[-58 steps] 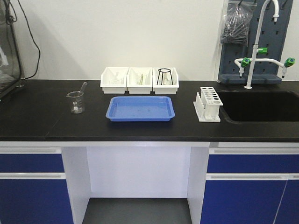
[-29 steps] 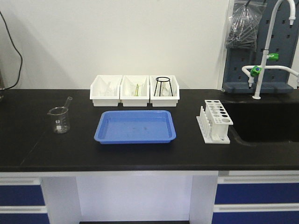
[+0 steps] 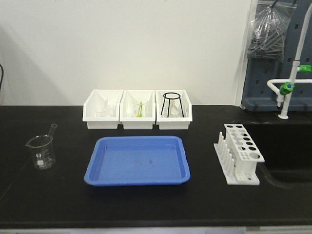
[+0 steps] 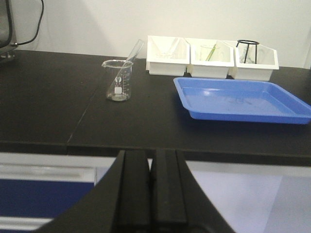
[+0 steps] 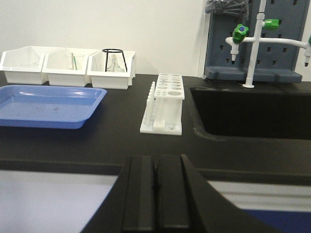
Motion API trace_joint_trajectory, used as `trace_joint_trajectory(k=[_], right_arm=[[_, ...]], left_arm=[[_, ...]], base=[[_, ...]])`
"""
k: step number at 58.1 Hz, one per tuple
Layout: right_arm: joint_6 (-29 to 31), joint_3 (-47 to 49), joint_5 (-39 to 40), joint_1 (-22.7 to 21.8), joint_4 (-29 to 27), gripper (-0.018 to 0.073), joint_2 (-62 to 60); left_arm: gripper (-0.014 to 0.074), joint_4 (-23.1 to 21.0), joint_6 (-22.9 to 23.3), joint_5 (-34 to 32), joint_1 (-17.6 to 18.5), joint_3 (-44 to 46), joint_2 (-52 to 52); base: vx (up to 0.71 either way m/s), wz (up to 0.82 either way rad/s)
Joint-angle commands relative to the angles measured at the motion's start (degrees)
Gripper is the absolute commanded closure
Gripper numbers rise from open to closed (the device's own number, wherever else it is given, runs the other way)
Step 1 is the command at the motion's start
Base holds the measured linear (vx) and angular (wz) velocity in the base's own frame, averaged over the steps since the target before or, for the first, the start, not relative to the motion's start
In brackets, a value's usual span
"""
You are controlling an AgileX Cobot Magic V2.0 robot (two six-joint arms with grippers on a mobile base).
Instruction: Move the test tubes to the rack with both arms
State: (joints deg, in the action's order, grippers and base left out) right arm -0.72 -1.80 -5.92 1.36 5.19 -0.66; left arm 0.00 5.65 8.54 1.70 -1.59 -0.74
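Your left gripper (image 4: 151,194) and right gripper (image 5: 155,199) are each pressed together, bottom centre. The rack (image 3: 241,156) stands centre-right of the front view.

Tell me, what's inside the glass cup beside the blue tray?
One slender glass tube leans inside the beaker, with its top poking out over the rim. The beaker is clear, so nothing else is hiding in there. Whether it holds any liquid cannot be told.
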Motion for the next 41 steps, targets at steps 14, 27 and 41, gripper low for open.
trace_joint_trajectory(k=[14, 27, 41], right_arm=[[0.1, -0.7, 4.6, 0.1, 0.7, 0.0568, -0.6], [0.1, -0.7, 4.6, 0.1, 0.7, 0.0568, -0.6], [0.1, -0.7, 4.6, 0.1, 0.7, 0.0568, -0.6]], left_arm=[[0.0601, 0.0, 0.3, -4.6, -0.1, 1.5, -0.7], [0.0601, 0.0, 0.3, -4.6, -0.1, 1.5, -0.7], [0.0601, 0.0, 0.3, -4.6, -0.1, 1.5, -0.7]], base=[[0.35, 0.01], [0.31, 0.01], [0.26, 0.00]])
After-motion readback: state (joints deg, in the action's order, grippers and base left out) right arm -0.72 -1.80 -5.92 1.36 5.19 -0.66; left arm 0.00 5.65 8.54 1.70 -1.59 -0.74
